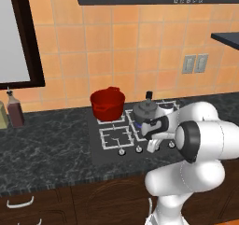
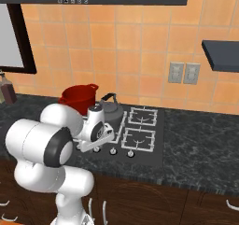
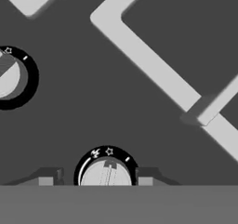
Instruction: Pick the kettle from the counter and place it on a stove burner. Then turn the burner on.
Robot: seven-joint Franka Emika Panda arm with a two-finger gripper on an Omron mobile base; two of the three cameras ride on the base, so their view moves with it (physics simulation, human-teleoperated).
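The dark grey kettle (image 1: 147,108) (image 2: 111,108) stands upright on the stove burner (image 1: 139,122), just right of the red pot. A bluish glow shows at the kettle's base on the left. My gripper (image 1: 153,147) (image 3: 95,180) hangs low over the stove's front row of knobs, in front of the kettle. In the hand view a silver knob (image 3: 108,171) with a black marked ring sits between my two fingertips. Each tip stands outside the ring, apart from the knob. The gripper is open and holds nothing.
A red two-handled pot (image 1: 107,102) (image 2: 77,98) sits on the rear left burner. White wire grates (image 2: 139,137) cover the right burners. Another knob (image 3: 7,76) lies upper left in the hand view. Bottles (image 1: 15,109) stand far left on the dark counter (image 1: 46,144).
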